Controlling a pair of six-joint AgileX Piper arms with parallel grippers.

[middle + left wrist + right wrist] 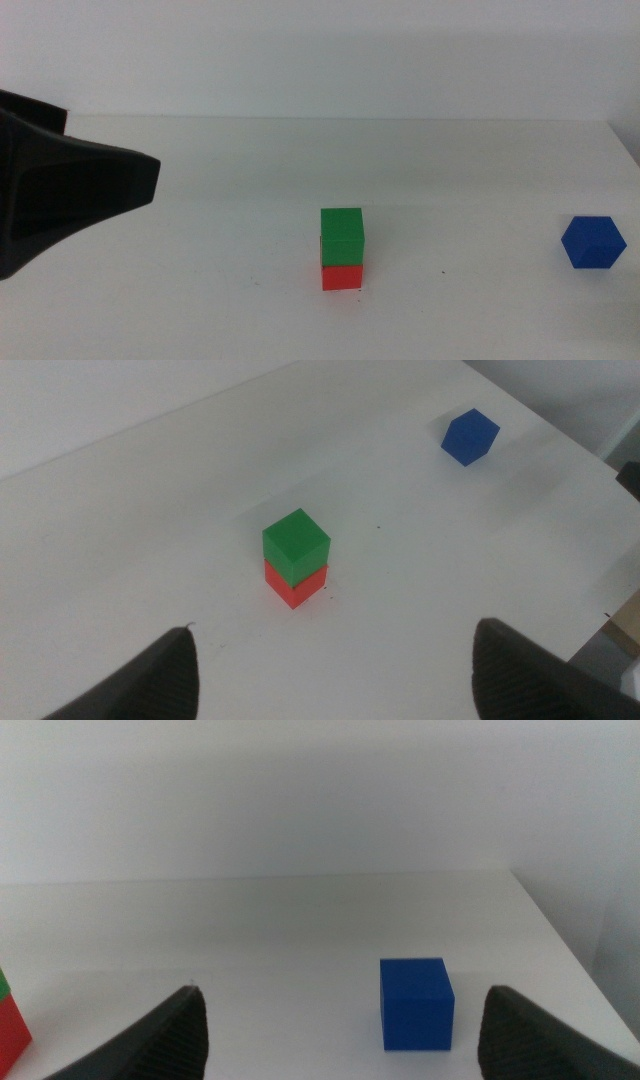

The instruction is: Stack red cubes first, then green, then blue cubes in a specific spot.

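The red cube is plain bright red, the green cube solid matte green, the blue cube deep blue. The table is white with tiny dark specks. Both hands' jaws are black.

Two cubes are stacked near the middle of the tabletop: the lower cube sits on the surface and the upper cube rests squarely on it, faces touching and edges nearly lined up. Off to the right, well apart from the stack and close to the tabletop's right edge, the lone cube stands by itself, turned corner-on to the middle view. The left claw reaches in from the left side, above the surface, well short of the stack. The right claw is at the right, with the lone cube ahead of it, untouched.
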